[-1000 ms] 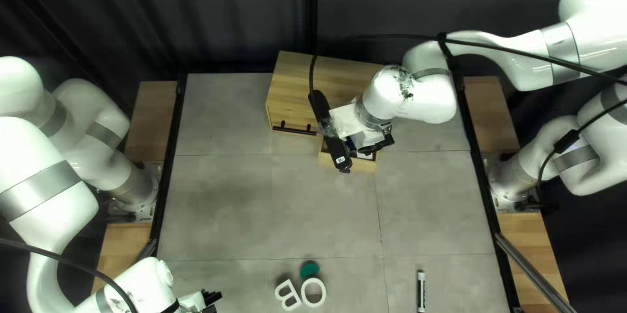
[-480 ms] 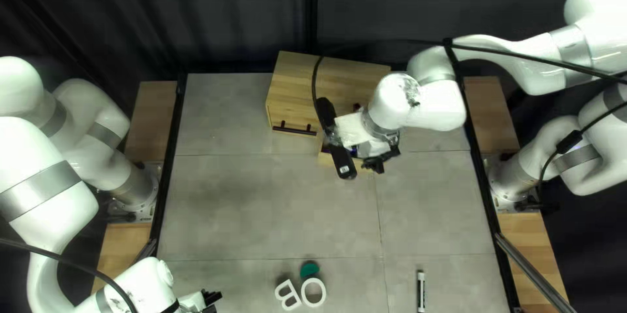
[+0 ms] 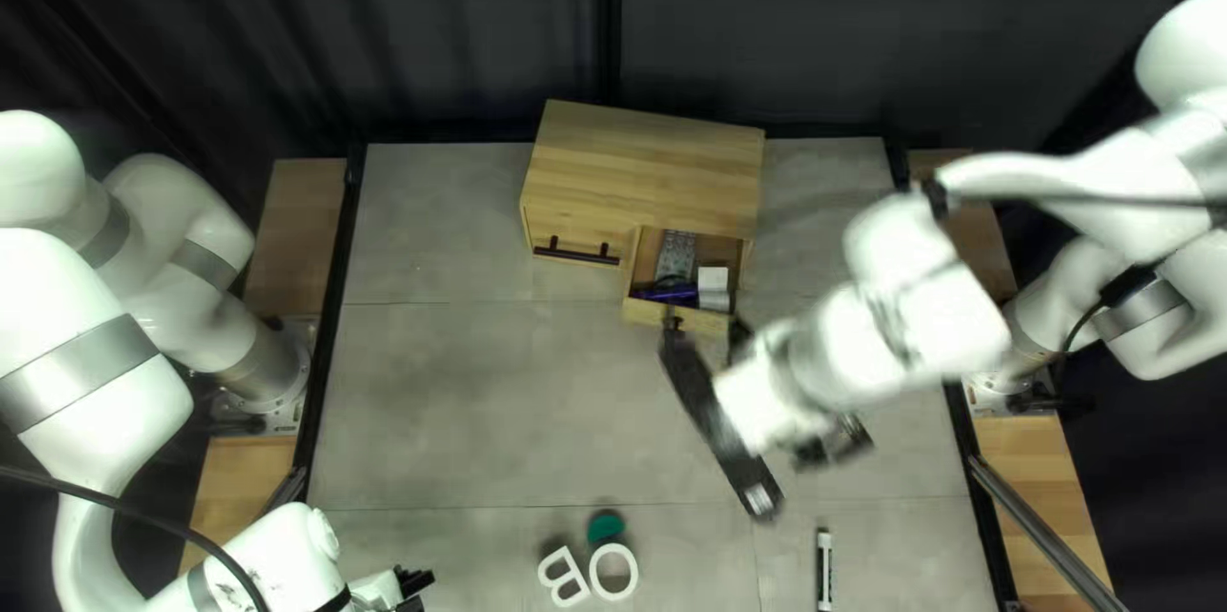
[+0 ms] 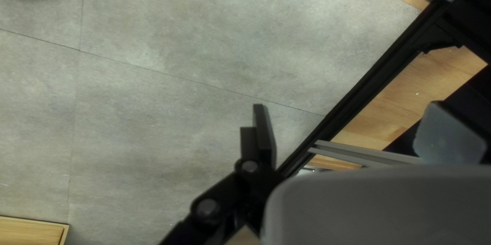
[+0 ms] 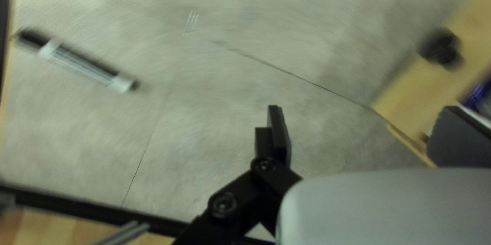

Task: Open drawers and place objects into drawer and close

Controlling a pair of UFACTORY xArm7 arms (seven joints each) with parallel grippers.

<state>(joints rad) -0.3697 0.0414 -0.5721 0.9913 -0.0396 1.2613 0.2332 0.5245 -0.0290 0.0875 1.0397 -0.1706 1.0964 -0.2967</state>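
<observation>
In the top left view my left gripper (image 3: 416,580) is at the near left edge; in the left wrist view this gripper (image 4: 348,106) stands open above bare table. My right gripper (image 3: 833,440), blurred, is below and right of the pulled-out drawer (image 3: 697,321); in the right wrist view the gripper (image 5: 362,107) is open and empty, one finger beside the drawer front (image 5: 422,94). A grey remote (image 3: 676,257), purple item (image 3: 666,294) and white block (image 3: 713,280) lie in the drawer. White letters B (image 3: 563,576) and O (image 3: 614,573), a green piece (image 3: 606,527) and a marker (image 3: 825,571) lie near.
The wooden cabinet (image 3: 639,171) stands at the far side, its left drawer shut with a dark handle (image 3: 575,252). Black rails edge the table. My right forearm and its long black attachment (image 3: 722,427) hang over the table's middle right.
My right arm has swung away from the drawer toward the near right, uncovering the drawer and its contents. My left arm, the letters, the green piece and the marker have stayed put.
</observation>
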